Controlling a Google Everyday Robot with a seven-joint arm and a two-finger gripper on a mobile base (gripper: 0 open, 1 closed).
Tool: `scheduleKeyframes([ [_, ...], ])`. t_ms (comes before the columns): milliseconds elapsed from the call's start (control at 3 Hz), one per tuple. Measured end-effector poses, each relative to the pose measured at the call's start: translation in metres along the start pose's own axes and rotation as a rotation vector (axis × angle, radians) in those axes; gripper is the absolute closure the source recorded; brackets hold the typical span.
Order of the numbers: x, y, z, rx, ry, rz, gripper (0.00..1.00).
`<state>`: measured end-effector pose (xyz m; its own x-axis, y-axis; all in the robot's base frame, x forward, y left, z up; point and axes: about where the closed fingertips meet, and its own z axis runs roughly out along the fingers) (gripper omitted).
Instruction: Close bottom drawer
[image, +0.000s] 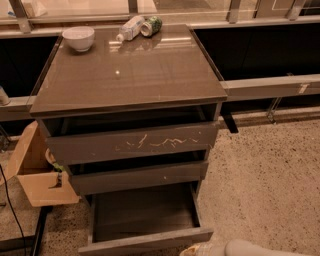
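The bottom drawer (145, 241) is pulled far out of the dark grey-brown cabinet, and its empty inside (145, 210) shows. Its plain flat front runs along the lower edge of the camera view. My gripper (193, 250) is at the very bottom edge, just below and slightly left of the drawer front's right corner, mostly cut off by the frame. The pale arm (255, 248) leads off to the right behind it.
The top drawer (135, 142) with pale scratches and the middle drawer (137, 176) stand slightly out. A white bowl (79, 37), a bottle (129, 28) and a can (151, 25) lie on the cabinet top. An open cardboard box (37, 175) stands left. Speckled floor lies right.
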<state>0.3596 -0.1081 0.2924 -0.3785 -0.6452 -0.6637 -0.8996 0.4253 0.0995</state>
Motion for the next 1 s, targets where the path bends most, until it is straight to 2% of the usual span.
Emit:
scheduleKeyframes([
  [333, 0.027, -0.001, 0.059, -0.069, -0.037, 0.033, 1.0],
  [1000, 0.034, -0.003, 0.072, -0.055, -0.045, 0.019, 1.0],
])
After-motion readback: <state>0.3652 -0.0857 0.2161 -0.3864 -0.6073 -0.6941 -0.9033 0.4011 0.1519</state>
